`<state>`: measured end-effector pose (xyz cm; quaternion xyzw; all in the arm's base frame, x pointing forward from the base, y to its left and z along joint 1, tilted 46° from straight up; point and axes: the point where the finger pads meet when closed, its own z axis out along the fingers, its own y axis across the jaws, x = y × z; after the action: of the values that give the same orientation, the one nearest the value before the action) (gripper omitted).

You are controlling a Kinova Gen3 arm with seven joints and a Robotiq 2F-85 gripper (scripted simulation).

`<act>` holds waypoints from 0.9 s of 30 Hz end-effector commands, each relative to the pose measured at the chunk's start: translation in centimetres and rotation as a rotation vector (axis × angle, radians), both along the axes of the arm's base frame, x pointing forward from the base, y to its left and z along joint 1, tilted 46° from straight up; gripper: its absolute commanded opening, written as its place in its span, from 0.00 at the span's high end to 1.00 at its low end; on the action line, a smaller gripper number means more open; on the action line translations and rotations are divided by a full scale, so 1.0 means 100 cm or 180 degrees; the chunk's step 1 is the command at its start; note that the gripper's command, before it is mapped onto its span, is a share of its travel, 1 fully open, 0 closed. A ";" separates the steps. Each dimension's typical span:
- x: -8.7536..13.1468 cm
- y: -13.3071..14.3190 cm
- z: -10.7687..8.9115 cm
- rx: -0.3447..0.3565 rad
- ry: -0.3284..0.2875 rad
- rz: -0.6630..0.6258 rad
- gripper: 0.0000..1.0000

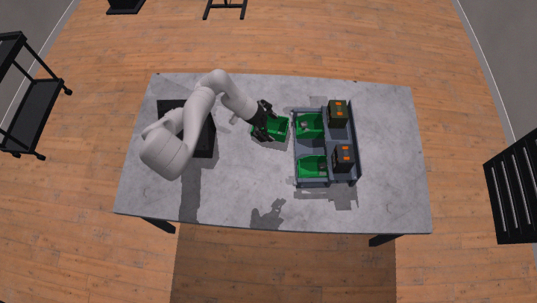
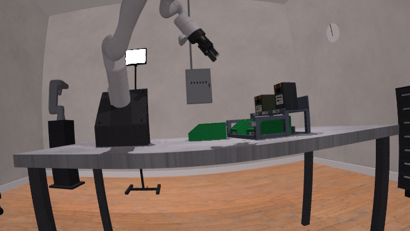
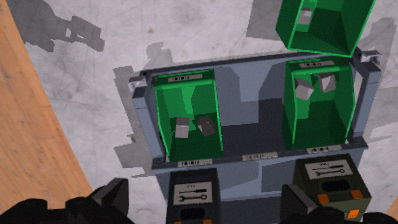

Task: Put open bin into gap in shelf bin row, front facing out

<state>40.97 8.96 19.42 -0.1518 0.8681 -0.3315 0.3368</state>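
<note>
Concrete-look table (image 1: 380, 210) (image 2: 338, 132), wood-plank floor (image 1: 262, 48) (image 2: 218, 198) around it. Your tool (image 1: 265, 122) (image 2: 213, 54) (image 3: 204, 199) is spread wide, nothing between its fingers, tilted down and well above the table. The open bin (image 1: 283, 136) (image 2: 208, 132) (image 3: 325, 37), green, stands upright on the table just beside the front of the shelf (image 1: 310, 184) (image 2: 257, 128) (image 3: 370, 100), outside it; you can see a grey part inside. Your gap (image 1: 309, 146) (image 3: 245, 110) lies between two seated bins, each holding two parts. Two dark cases (image 1: 337, 113) (image 1: 343, 157) stand on the upper board.
</note>
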 end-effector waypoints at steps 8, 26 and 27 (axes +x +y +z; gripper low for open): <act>0.026 0.029 -0.014 -0.0014 0.0010 0.0340 0.00; 0.060 0.067 -0.036 -0.0014 0.0010 0.0340 0.00; 0.060 0.067 -0.036 -0.0014 0.0010 0.0340 0.00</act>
<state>46.95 15.56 15.98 -0.1985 0.8585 -0.3146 0.3530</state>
